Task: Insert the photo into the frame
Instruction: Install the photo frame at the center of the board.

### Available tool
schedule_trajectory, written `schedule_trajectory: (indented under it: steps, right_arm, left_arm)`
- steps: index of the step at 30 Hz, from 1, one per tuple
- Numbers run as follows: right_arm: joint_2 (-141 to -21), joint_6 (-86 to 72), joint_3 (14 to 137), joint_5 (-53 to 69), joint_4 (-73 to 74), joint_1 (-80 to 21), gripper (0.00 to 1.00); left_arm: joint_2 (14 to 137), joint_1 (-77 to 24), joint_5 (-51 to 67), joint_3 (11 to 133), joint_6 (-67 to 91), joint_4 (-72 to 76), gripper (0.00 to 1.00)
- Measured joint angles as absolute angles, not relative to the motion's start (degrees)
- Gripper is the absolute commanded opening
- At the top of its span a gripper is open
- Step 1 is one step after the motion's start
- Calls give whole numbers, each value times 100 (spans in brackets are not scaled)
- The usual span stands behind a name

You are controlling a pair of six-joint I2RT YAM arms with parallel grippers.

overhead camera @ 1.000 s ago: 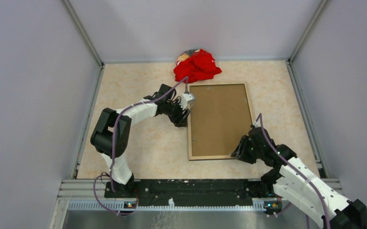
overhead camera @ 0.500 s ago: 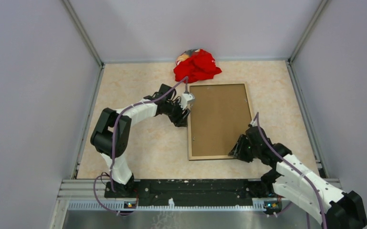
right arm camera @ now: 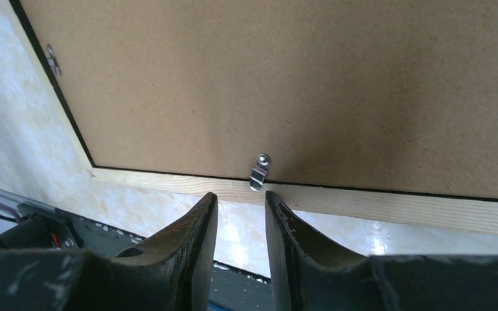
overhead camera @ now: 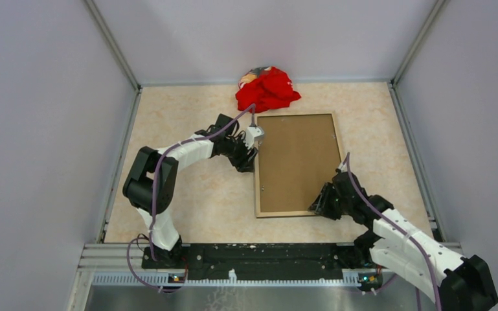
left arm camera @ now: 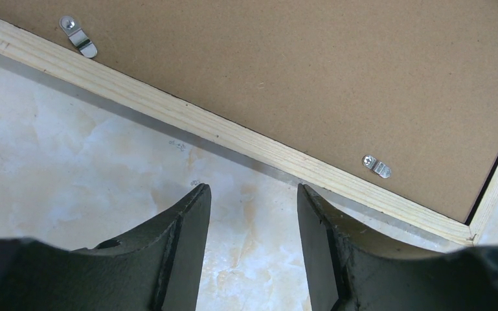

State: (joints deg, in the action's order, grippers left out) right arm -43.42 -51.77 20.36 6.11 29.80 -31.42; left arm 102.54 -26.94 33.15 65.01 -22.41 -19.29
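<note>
My right claw point(right arm camera: 239, 194), fingers a narrow gap apart and pinching nothing, hovers at the bottom rail of the frame point(overhead camera: 258, 188), its tips just short of a small metal clip point(right arm camera: 260, 172) that lies across the seam from the brown backing board point(overhead camera: 298, 162). My left claw point(left arm camera: 252, 189), spread wider and also empty, sits over bare counter point(overhead camera: 194, 194) just beside the frame's left rail, near the rail's middle in the overhead view.

The frame lies back-up, right of centre in that view, with pale wood rails showing and the board seated inside them. The photo is nowhere in sight; whether it lies under the board I cannot tell. A crumpled red cloth point(overhead camera: 269, 89) rests just beyond the frame's top edge.

By my reading, the step in hand is freeing the board so it can be lifted out. To do it well, I should bring one fingertip against the side of the clip and swing it round off the rail, pushing along the wood and not down on the board. The light frame could slide, so my left claw would do best braced against the left rail while the right one turns. Two more clips point(left arm camera: 78, 35) sit on that side.
</note>
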Motion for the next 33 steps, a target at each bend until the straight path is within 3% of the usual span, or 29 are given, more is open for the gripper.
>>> schedule_trajectory:
  steps: [33]
  right_arm:
    - [-4735,-5273,1986,676,2375,-3142,31]
  left_arm:
    - [10254,-2694,3317,6501,-2259,-1929,57]
